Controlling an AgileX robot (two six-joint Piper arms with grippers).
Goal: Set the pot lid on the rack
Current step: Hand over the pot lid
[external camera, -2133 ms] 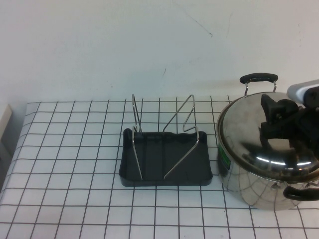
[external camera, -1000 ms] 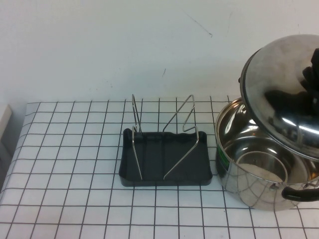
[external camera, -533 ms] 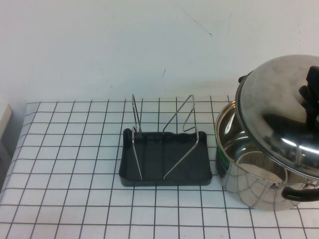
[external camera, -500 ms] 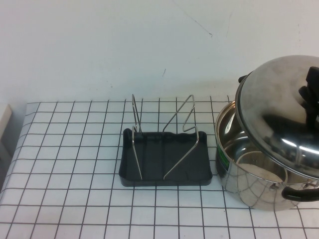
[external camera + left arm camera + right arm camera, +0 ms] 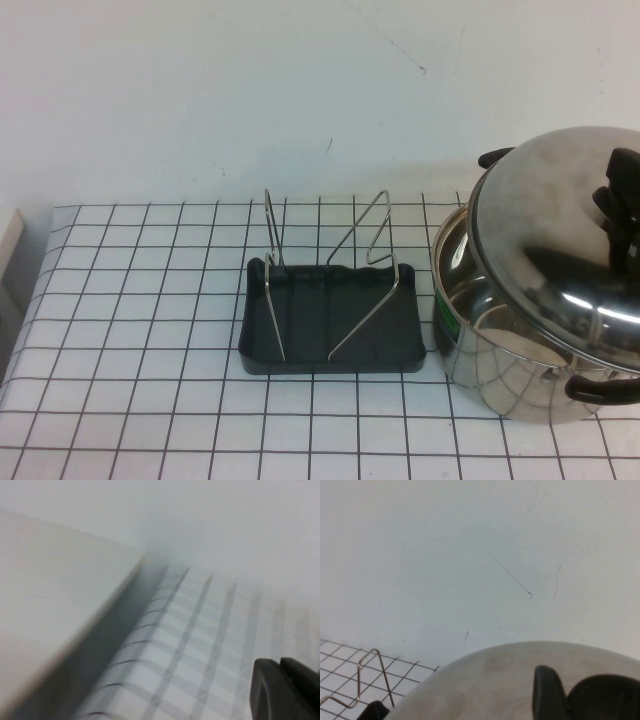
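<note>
Above the steel pot [image 5: 500,340], right gripper [image 5: 622,205] apparently holds domed lid [image 5: 550,240] (shiny).

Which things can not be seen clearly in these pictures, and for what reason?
- Pot lid: its right part is cut off by the high view's edge; its knob is covered by the right gripper.
- Right gripper: mostly outside the high view; only dark parts show in the right wrist view.
- Left gripper: absent from the high view; blurred at the left wrist view's corner.
- Rack: only one wire loop shows in the right wrist view.
</note>
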